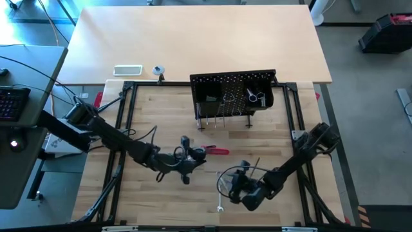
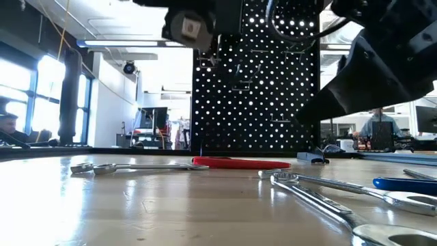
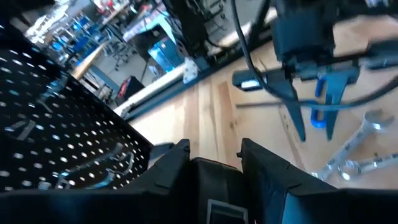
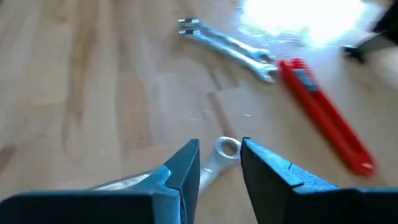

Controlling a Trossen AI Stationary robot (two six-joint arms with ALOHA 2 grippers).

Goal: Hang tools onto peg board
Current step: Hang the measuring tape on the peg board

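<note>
The black peg board (image 1: 235, 93) stands upright at the far middle, with a few tools hung on it. My left gripper (image 3: 214, 152) is raised above the table's middle, its fingers closed on something. A red-handled tool (image 1: 216, 151) lies just right of it. My right gripper (image 4: 221, 162) is low over the near right, open. Its fingertips stand on either side of the ring end (image 4: 227, 148) of a silver wrench that lies flat on the wood. Two more silver wrenches lie beyond it.
Low on the near right lie more wrenches (image 2: 321, 195) and a blue-ended key (image 2: 403, 183); two wrenches lie at the left. A black tube frame (image 1: 125, 116) borders the work area. A white tray (image 1: 127, 69) sits on the far table.
</note>
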